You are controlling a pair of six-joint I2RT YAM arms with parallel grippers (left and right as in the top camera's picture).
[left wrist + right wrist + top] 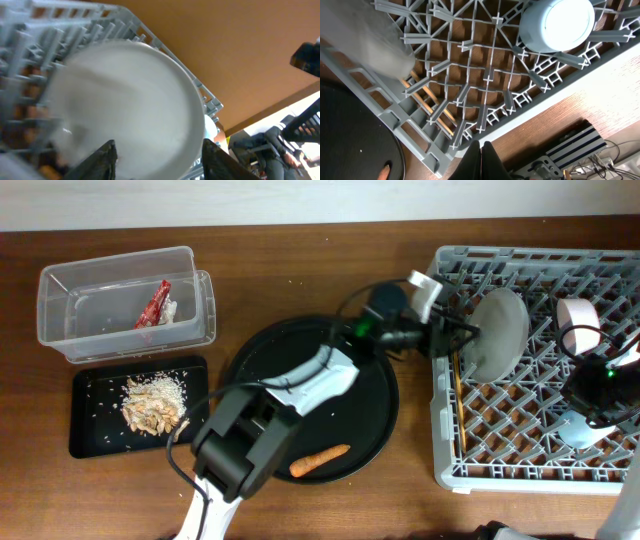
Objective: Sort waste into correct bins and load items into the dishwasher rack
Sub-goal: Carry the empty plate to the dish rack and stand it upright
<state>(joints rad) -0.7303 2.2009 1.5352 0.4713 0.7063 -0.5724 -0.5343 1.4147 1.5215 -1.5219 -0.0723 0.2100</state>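
The white plate [497, 335] stands on edge in the light-grey rack [600, 470] and fills the left wrist view [130, 100]. My left gripper [448, 330] is open, its fingers [160, 162] spread wide just short of the plate's edge. The pinkish bowl [575, 325] stands in the rack's right part. The light-blue cup [557, 22] sits upside down in the rack. The chopsticks [458, 395] lie in the rack's left side. My right gripper [482, 150] is shut and empty above the rack's edge. The carrot [320, 460] lies on the round black tray [385, 420].
The clear tub [70, 330] at the far left holds the red wrapper [153, 303] and tissue [171, 310]. The shallow black tray [90, 430] in front of it holds food scraps with rice [153, 402]. My left arm stretches across the round tray.
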